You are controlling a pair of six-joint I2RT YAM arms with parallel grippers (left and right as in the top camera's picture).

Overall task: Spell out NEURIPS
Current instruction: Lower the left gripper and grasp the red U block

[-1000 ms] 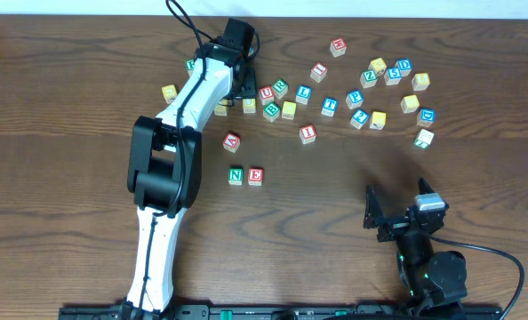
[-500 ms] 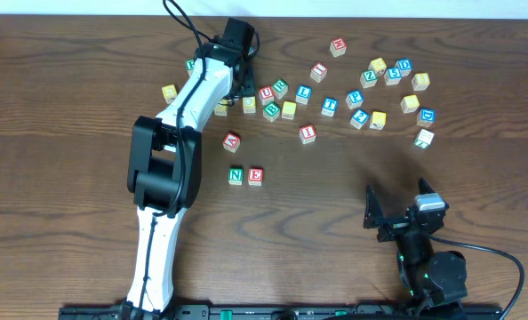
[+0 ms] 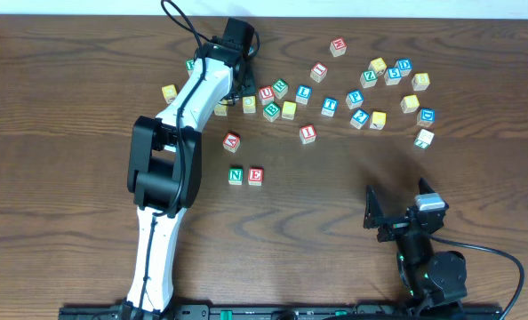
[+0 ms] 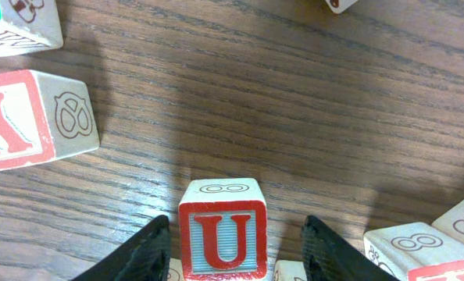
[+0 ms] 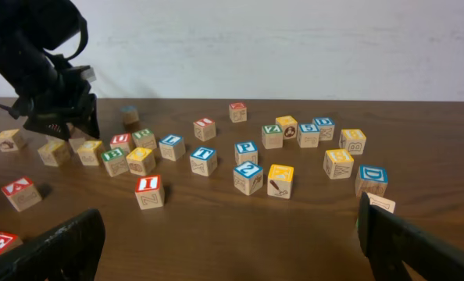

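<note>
REMOTE DESK: On the far side of the worktop (image 3: 68,204), left of centre, I have the left arm (image 3: 197,89) stretched out over a scatter of alphabet cubes (image 3: 371,89). The left gripper (image 4: 236,225) stands part-open astride a red-framed U cube (image 4: 220,238). In the wrist view the cube sits upright on the wood between the two black fingers. The left finger is almost against its side and a clear gap shows on the right, so the cube is not clamped. A red-framed cube (image 4: 29,117) with its letter turned sideways lies near it on the left, apart from it.

Nearer the middle of the worktop, the green N cube (image 3: 236,176) and the red E cube (image 3: 255,175) sit side by side, letters up, reading left to right. A red A cube (image 3: 232,140) lies just beyond them, tilted off square. The red I cube (image 3: 308,133) stands alone, to the right of the A cube. The blue P cube (image 3: 355,98) sits among the loose cubes spread along the far edge toward the right corner.

The right gripper (image 5: 228,222) hangs near the front right corner with its jaws spread wide and holding no cube, facing the scatter from well back.
</note>
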